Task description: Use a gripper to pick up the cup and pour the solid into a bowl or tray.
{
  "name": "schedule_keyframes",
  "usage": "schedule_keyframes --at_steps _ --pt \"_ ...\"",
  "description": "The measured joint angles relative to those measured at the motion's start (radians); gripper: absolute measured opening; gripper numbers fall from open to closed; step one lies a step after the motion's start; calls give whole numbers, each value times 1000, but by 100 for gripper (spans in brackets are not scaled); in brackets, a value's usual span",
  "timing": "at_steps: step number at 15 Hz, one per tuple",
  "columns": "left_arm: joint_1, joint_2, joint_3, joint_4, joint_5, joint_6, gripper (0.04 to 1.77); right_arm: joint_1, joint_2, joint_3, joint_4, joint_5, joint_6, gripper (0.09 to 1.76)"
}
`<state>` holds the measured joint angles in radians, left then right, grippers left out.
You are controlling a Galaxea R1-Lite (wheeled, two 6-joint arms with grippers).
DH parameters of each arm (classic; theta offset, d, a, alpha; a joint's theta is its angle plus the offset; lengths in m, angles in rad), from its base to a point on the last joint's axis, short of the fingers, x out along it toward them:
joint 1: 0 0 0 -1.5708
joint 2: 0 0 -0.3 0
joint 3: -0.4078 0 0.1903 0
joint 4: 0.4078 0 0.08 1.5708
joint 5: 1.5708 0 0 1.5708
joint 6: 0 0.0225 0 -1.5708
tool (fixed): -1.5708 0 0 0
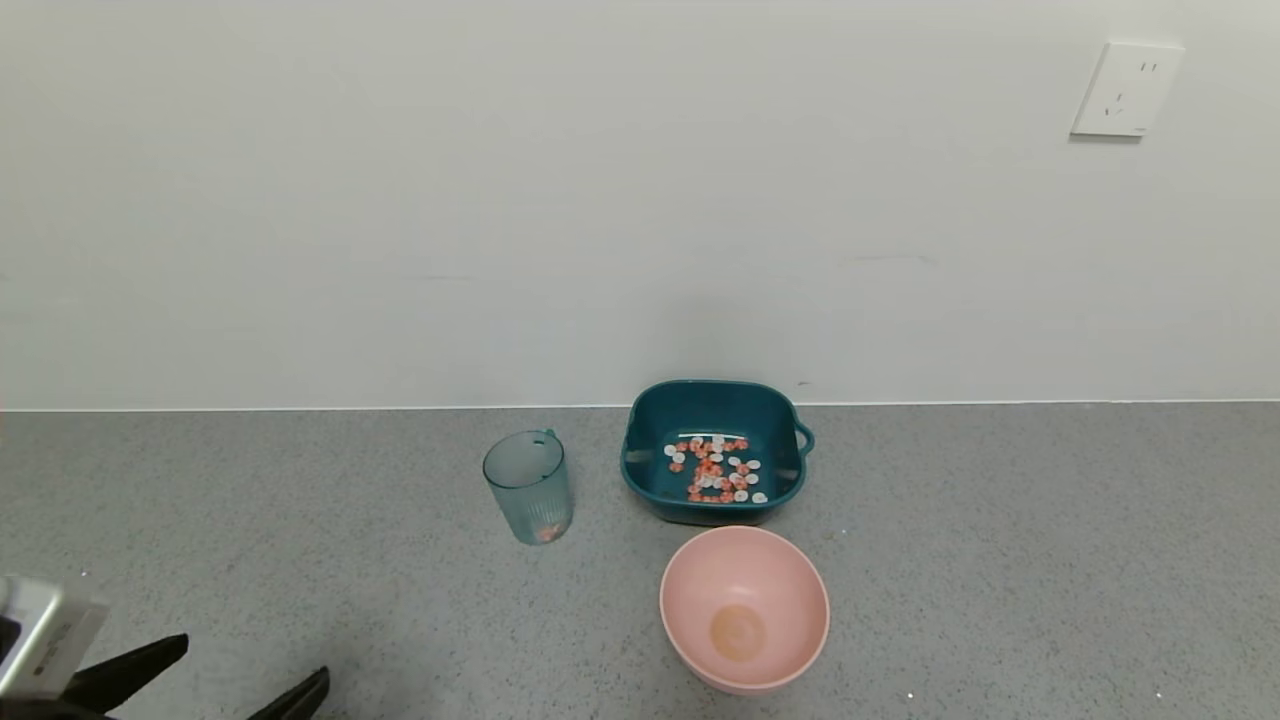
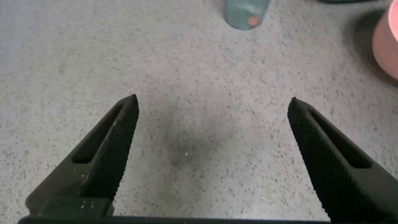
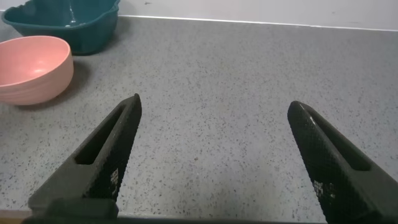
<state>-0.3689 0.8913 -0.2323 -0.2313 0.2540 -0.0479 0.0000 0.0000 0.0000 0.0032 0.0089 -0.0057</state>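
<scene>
The pale teal cup (image 1: pixel 528 484) stands upright on the grey counter, left of the dark teal basin (image 1: pixel 640 470). A few orange pieces lie at the cup's bottom. Many orange-red and white pieces (image 1: pixel 715 468) lie inside the basin. My left gripper (image 1: pixel 250 675) is open and empty at the front left, well short of the cup, whose base shows in the left wrist view (image 2: pixel 247 14). My right gripper (image 3: pixel 214 109) is open and empty over bare counter, out of the head view, with the basin (image 3: pixel 87 31) far off.
A round pink bowl (image 1: pixel 745 607) stands just in front of the basin; it also shows in the left wrist view (image 2: pixel 387 37) and the right wrist view (image 3: pixel 31 68). A white wall with a socket (image 1: pixel 1127 88) backs the counter.
</scene>
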Motion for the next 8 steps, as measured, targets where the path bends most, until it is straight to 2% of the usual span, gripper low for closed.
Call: schedule_keyframes --at_steps 4,8 --pt "146 -106 33 -47 -142 9 172 0 0 0 0 0 0 171" --pt "223 -260 66 -42 -216 23 172 0 0 0 0 0 0 171"
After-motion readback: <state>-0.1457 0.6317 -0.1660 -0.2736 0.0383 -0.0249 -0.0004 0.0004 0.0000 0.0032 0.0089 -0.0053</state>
